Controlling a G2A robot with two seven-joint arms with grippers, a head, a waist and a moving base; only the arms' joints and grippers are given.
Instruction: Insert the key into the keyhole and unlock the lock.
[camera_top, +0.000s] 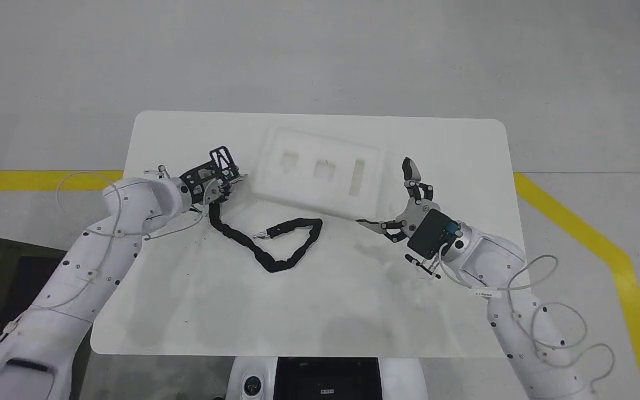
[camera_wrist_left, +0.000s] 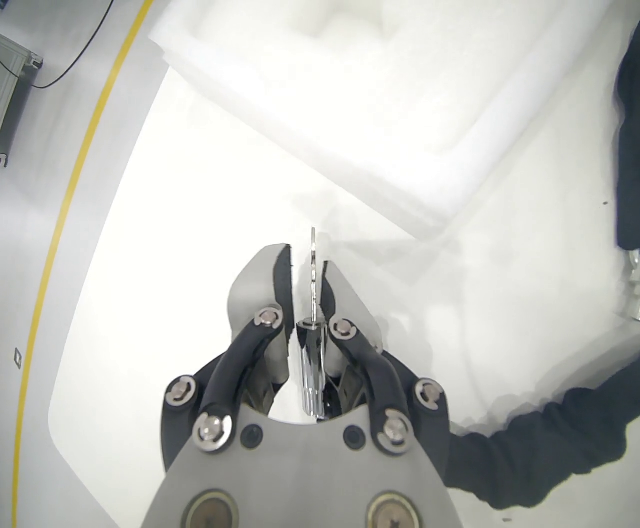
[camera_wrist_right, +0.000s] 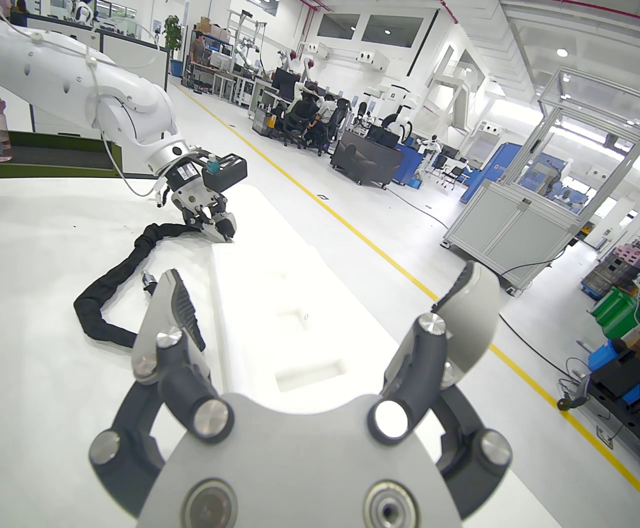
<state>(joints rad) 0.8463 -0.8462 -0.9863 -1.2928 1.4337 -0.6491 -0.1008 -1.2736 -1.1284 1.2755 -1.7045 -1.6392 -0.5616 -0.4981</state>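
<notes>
1. Two grippers sit at opposite ends of a white foam tray (camera_top: 285, 197) on the table (camera_top: 200, 300). The left gripper (camera_top: 232, 184) is by the tray's corner on its own side, and the right gripper (camera_top: 397, 198) is over the tray's other end.
2. A black sleeved chain (camera_top: 270, 262) loops across the table on the robot's side of the tray. One end runs up into the left gripper. The other, a bare metal end (camera_top: 268, 235), lies loose near the tray's front edge.
3. Seen from the left wrist, a chrome lock cylinder (camera_wrist_left: 312, 360) lies along the middle of the left gripper. The key (camera_wrist_left: 313, 260), a thin blade seen edge-on, stands out of the cylinder's end.
4. Key and cylinder share one long axis. It runs in line with the left gripper and points toward the tray's edge, stopping short of it.
5. Whether the left gripper is clamped on the lock cannot be told.
6. The right gripper is spread wide and holds nothing, with most of the tray's length between it and the key.
7. The key looks seated already, so what remains is probably a turn about that long axis. The left arm is at the key, while the right would have to cross the tray to help.
</notes>
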